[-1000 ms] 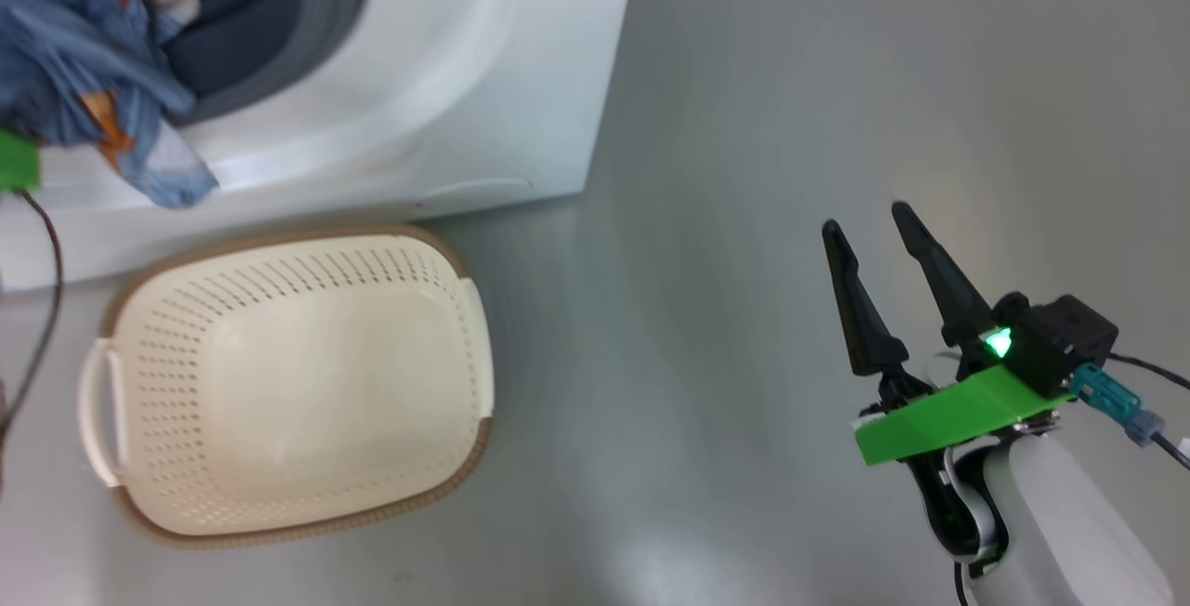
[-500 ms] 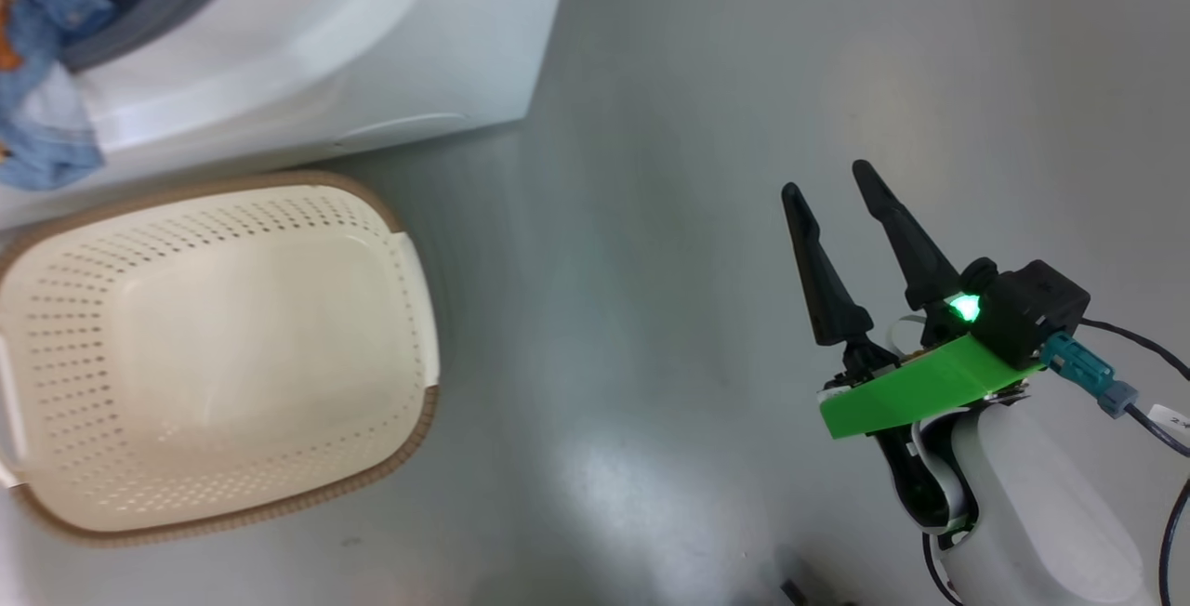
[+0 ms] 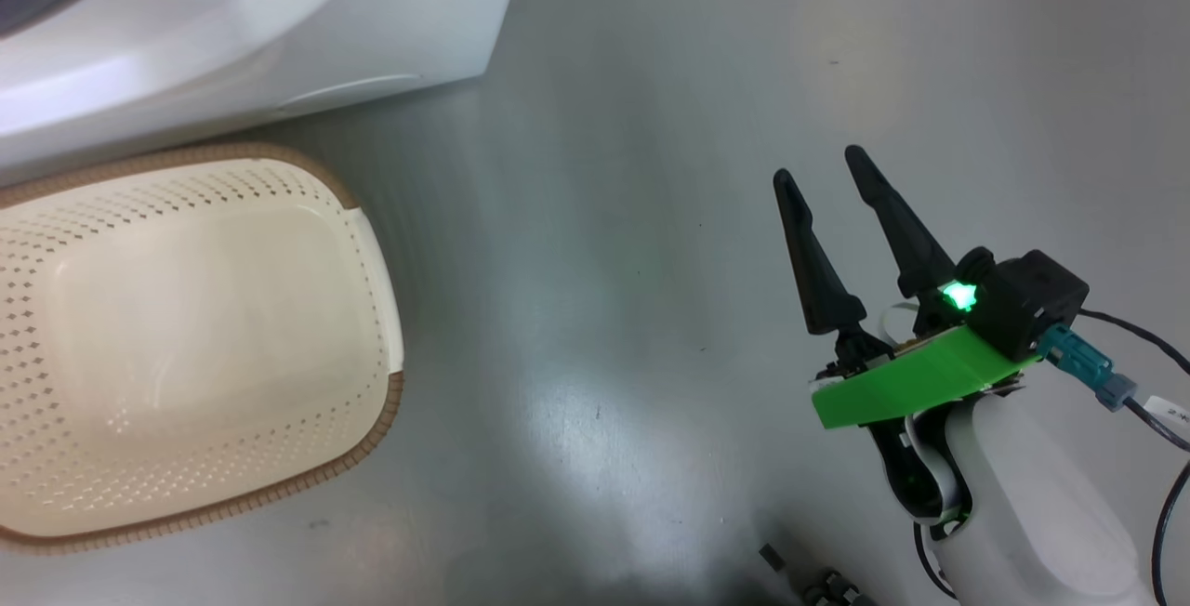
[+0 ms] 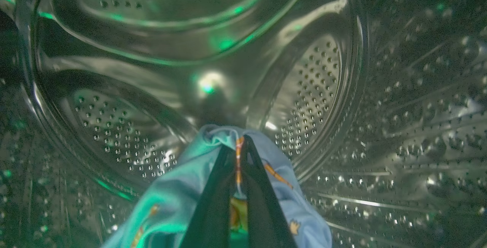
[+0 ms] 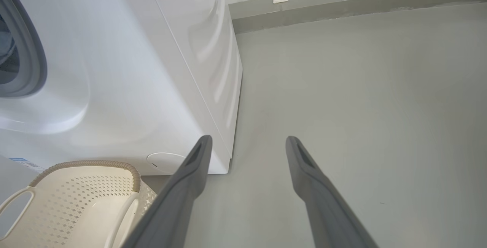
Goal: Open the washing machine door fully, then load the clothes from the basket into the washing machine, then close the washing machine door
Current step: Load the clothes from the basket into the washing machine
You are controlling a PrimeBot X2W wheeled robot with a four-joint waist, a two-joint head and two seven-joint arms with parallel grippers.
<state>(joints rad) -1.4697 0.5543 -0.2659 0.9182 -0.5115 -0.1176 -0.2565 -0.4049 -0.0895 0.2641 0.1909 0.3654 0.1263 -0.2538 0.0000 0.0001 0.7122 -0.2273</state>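
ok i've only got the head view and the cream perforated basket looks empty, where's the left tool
observer: the left wrist view puts the left tool deep inside the perforated steel drum, carrying a light blue printed garment.
operator: has it let go yet
observer: no. The two dark fingers are pressed together with an orange-printed fold of the garment pinched between them, and the rest of the cloth hangs below.

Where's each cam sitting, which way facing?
Head: up top, facing down at floor, basket, washing machine corner; right claw open, lower right.
Left wrist: inside the drum, facing its back; left claw shut on clothes.
Right wrist: low, facing washing machine side and floor; own fingers apart.
Shared: head and right wrist both catch the basket.
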